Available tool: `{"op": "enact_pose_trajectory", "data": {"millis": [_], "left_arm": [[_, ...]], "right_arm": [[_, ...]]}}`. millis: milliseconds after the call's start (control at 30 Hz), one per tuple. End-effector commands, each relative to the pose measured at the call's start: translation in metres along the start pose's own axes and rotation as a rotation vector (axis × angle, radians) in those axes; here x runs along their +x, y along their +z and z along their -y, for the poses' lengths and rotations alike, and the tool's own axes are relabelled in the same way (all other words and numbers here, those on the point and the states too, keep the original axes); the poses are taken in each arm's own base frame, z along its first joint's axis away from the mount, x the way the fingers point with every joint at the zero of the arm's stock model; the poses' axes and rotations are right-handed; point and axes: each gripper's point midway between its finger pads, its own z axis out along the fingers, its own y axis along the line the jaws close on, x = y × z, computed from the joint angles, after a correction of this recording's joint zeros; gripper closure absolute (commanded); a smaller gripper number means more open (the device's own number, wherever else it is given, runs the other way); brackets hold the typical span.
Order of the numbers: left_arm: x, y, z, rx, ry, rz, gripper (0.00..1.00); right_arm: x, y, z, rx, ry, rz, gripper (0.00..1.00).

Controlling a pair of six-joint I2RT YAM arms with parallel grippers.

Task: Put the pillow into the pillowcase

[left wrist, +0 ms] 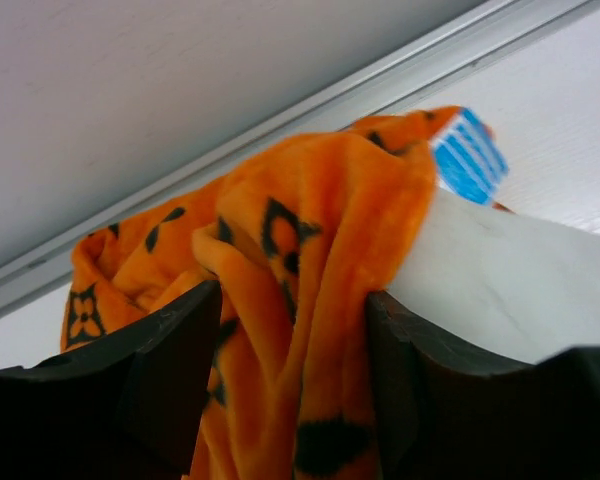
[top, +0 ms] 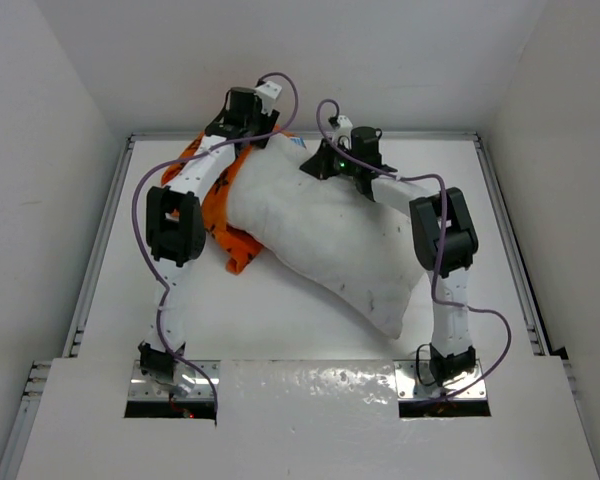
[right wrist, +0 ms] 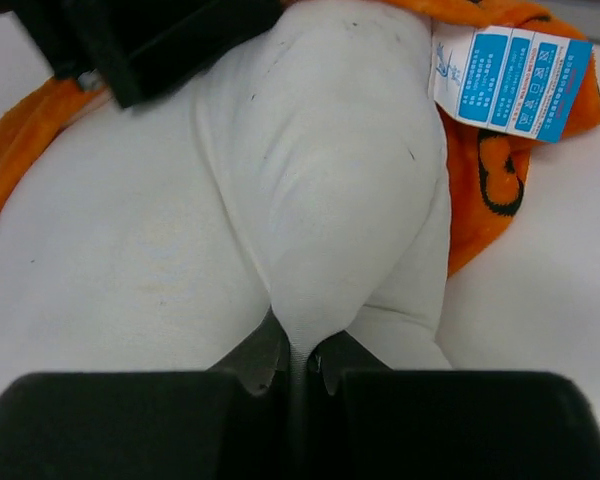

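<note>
The white pillow point(top: 330, 240) lies diagonally across the table, its far end at the orange pillowcase point(top: 220, 200) on the left. My left gripper point(top: 252, 138) is at the far edge of the pillowcase. In the left wrist view it point(left wrist: 293, 300) is closing on a bunched fold of the pillowcase point(left wrist: 310, 200), with the pillow point(left wrist: 500, 280) against the right finger. My right gripper point(top: 322, 163) is at the pillow's far end. In the right wrist view it point(right wrist: 298, 350) is shut on a pinch of the pillow's fabric point(right wrist: 310, 170). The pillowcase point(right wrist: 490, 190) shows beyond the pillow's end.
A blue and white care tag point(right wrist: 510, 80) hangs at the pillow's far end and also shows in the left wrist view point(left wrist: 468, 155). A metal rail point(top: 110, 230) borders the table, with white walls close behind and on both sides.
</note>
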Motion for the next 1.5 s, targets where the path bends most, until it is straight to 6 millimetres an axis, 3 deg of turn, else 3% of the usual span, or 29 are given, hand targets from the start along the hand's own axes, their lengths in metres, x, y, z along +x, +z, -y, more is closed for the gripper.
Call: {"op": "enact_pose_trajectory", "data": {"millis": [0,67,133,167,200,233,300,333,367,433,500,567,600,633,667,733,800,833,867,900,1067,1167,1300,1400,1433,1467], "left_arm": [[-0.016,-0.012,-0.026,-0.099,0.062,0.032,0.47],[-0.003,-0.010,-0.017,-0.053,0.076,-0.008,0.51],[0.003,-0.011,0.001,0.048,0.079,-0.027,0.65],[-0.003,-0.014,0.017,0.140,0.067,-0.004,0.84],[-0.012,-0.021,0.023,0.178,0.056,0.020,0.97],[-0.022,-0.026,0.027,0.206,0.042,0.054,1.00],[-0.059,-0.047,0.038,0.290,0.004,0.162,1.00],[-0.077,-0.054,0.040,0.313,-0.007,0.215,1.00],[-0.108,-0.069,0.044,0.363,-0.040,0.292,1.00],[-0.138,-0.086,0.055,0.432,-0.041,0.378,1.00],[-0.164,-0.113,0.078,0.555,-0.001,0.465,1.00],[-0.170,-0.131,0.095,0.667,0.015,0.491,1.00],[-0.170,-0.151,0.114,0.794,0.032,0.499,1.00],[-0.168,-0.162,0.126,0.864,0.041,0.494,1.00],[-0.164,-0.179,0.144,0.975,0.075,0.500,1.00],[-0.157,-0.183,0.150,0.999,0.041,0.452,1.00],[-0.140,-0.187,0.158,1.033,0.076,0.401,1.00],[-0.134,-0.188,0.162,1.037,0.097,0.383,1.00],[-0.126,-0.188,0.168,1.048,0.150,0.380,1.00],[-0.112,-0.195,0.179,1.086,0.156,0.323,1.00],[-0.085,-0.215,0.210,1.191,0.237,0.262,1.00],[-0.078,-0.233,0.230,1.278,0.241,0.244,1.00],[-0.068,-0.239,0.239,1.317,0.239,0.213,1.00],[-0.050,-0.210,0.230,1.198,0.241,0.125,0.99],[-0.035,-0.189,0.223,1.107,0.223,0.052,0.89],[-0.042,-0.170,0.212,1.024,0.210,0.070,0.76]], "right_arm": [[0.012,-0.013,-0.041,-0.068,-0.078,-0.031,0.97],[0.011,-0.018,-0.049,-0.044,-0.108,-0.020,0.98],[0.010,-0.018,-0.053,-0.030,-0.127,-0.017,1.00],[0.008,-0.019,-0.055,-0.024,-0.133,-0.014,1.00],[0.010,-0.020,-0.056,-0.016,-0.144,-0.023,1.00],[0.012,-0.018,-0.061,-0.016,-0.156,-0.030,1.00],[0.014,-0.019,-0.067,-0.002,-0.197,-0.043,1.00],[0.018,-0.015,-0.080,-0.016,-0.225,-0.055,1.00],[0.016,-0.016,-0.087,-0.010,-0.271,-0.060,1.00],[0.020,-0.011,-0.110,-0.028,-0.333,-0.065,1.00],[0.004,-0.013,-0.128,-0.035,-0.373,-0.009,1.00],[-0.003,-0.018,-0.138,-0.054,-0.363,0.035,1.00],[-0.025,-0.024,-0.150,-0.067,-0.377,0.116,1.00],[-0.026,-0.027,-0.148,-0.052,-0.382,0.136,1.00],[-0.040,-0.031,-0.151,-0.044,-0.405,0.192,1.00],[-0.047,-0.040,-0.147,-0.024,-0.470,0.228,1.00],[-0.078,-0.052,-0.127,0.065,-0.351,0.340,1.00],[-0.083,-0.058,-0.122,0.043,-0.293,0.374,1.00],[-0.108,-0.069,-0.125,0.010,-0.266,0.489,1.00],[-0.121,-0.079,-0.116,0.005,-0.182,0.547,1.00],[-0.154,-0.095,-0.088,0.146,-0.111,0.731,1.00],[-0.156,-0.105,-0.050,0.262,0.030,0.845,1.00],[-0.134,-0.123,0.008,0.488,0.196,0.927,1.00],[-0.108,-0.136,0.037,0.642,0.250,0.896,1.00],[-0.102,-0.136,0.038,0.649,0.251,0.880,1.00],[-0.096,-0.133,0.036,0.620,0.239,0.845,1.00]]}}
